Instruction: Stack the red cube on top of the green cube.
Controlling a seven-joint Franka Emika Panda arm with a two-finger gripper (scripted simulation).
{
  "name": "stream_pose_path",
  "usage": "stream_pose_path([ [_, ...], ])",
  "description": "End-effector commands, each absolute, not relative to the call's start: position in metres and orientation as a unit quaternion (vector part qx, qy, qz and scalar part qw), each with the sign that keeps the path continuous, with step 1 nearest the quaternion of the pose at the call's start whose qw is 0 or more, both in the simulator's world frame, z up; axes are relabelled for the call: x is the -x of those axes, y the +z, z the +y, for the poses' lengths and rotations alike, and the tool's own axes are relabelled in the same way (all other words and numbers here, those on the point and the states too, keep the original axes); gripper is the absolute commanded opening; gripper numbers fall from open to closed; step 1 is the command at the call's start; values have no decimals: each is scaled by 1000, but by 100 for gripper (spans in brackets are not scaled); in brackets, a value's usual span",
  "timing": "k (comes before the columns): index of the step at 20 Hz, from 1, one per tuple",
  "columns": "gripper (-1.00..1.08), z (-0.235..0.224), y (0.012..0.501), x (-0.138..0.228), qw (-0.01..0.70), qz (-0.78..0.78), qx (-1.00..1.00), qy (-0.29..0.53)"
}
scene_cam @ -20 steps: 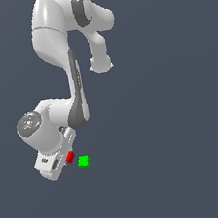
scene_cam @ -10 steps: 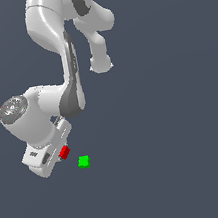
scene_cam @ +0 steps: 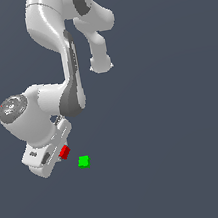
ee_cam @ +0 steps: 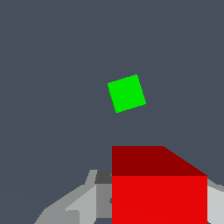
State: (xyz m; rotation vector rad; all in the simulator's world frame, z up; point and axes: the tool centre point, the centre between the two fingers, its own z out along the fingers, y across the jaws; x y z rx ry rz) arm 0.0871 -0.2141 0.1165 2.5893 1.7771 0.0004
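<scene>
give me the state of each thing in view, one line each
red cube: held between the fingers, off the surface, not on the green cube.
green cube: lying alone on the surface, nothing on top of it, apart from the red cube.
gripper: shut on the red cube, to the exterior view's left of the green cube.

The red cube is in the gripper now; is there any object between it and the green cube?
Nothing visible stands between them. The gripper holds the red cube, and only bare grey floor separates it from the green cube. In the wrist view the green cube's top is uncovered.
</scene>
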Motion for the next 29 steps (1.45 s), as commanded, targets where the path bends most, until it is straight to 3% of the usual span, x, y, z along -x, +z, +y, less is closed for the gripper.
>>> stream_pose_path([
  [1, -100, -206, 110, -89, 0, 566, -824, 0],
  [11, -100, -152, 64, -109, 0, 566, -824, 0],
  [19, -100, -148, 60, -112, 0, 566, -824, 0],
  [20, 100, -148, 60, -112, 0, 566, -824, 0],
  [29, 100, -148, 60, -112, 0, 566, -824, 0],
])
